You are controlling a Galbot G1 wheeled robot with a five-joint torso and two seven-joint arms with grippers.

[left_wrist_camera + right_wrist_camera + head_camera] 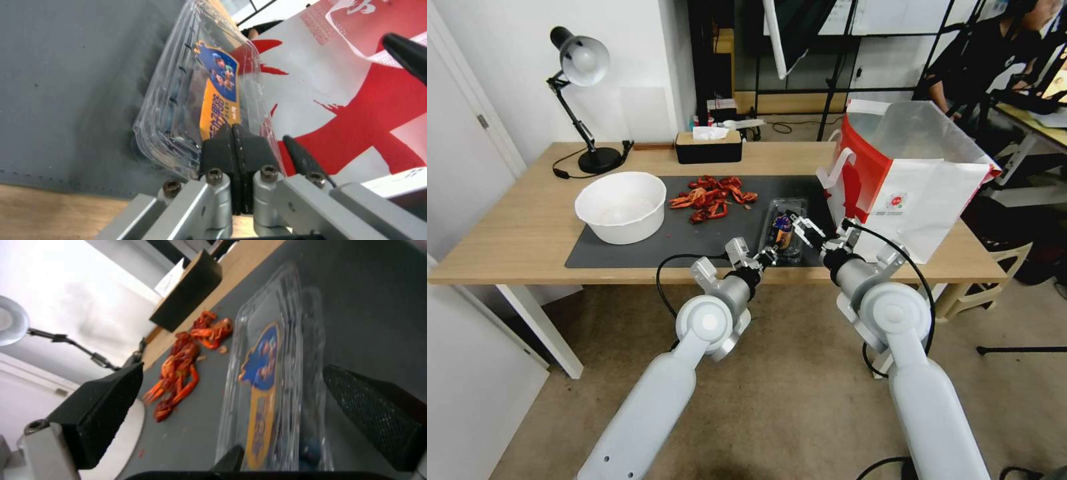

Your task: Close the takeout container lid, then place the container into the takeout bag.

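Observation:
The takeout container (785,230) lies flat on the grey mat, dark berries showing through its clear plastic. The lid (213,86), with a blue and orange sticker, rests down over the lower half. My left gripper (771,254) is at the container's near end; its pads (222,150) are shut together against the lid's edge. My right gripper (233,373) stands open above the container's right side. The takeout bag (907,180), white with red sides, stands open just right of the container.
A big white bowl (620,205) sits on the mat's left end. Red crayfish shells (712,197) lie left of the container. A black tissue box (708,147) and a desk lamp (584,100) stand at the table's back. The table's front edge runs under both wrists.

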